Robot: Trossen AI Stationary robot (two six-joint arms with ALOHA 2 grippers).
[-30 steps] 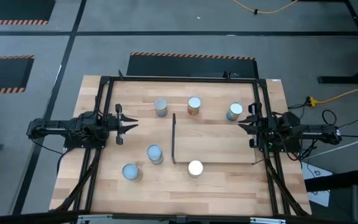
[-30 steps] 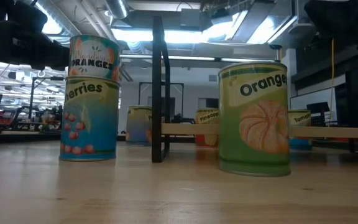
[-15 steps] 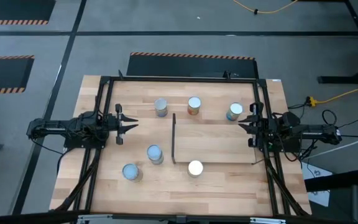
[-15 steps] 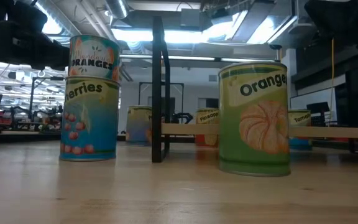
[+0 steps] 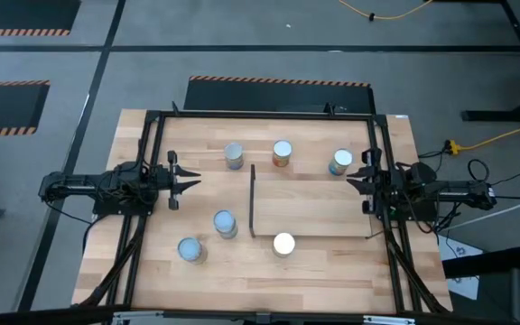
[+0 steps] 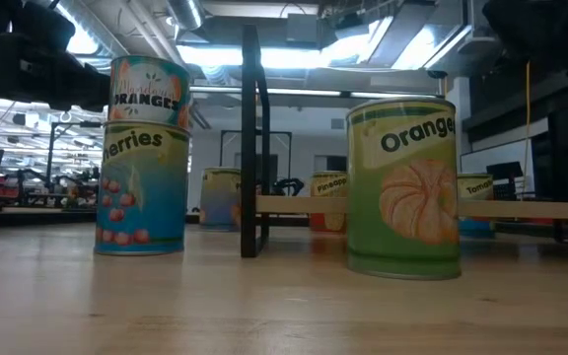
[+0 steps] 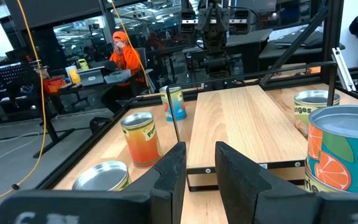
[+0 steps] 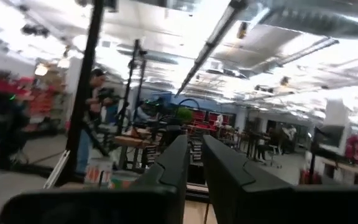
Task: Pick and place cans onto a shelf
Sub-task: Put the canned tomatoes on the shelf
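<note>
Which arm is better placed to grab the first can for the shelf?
Probably the right: the right gripper sits just beside the blue-topped can. The left gripper is farther from that can. No can stands on the shelf.

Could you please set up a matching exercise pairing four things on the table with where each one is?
Things:
1. Green Oranges can
2. Cherries can
3. Pineapple can
4. Left gripper

Places:
A. By the table's left edge, clear of every can
B. At the shelf's near edge, on the open side of its dark panel
C. Far side of the table, between two other cans
D. Near side, left of the dark panel

Pairs: 1-B, 2-D, 3-C, 4-A
</note>
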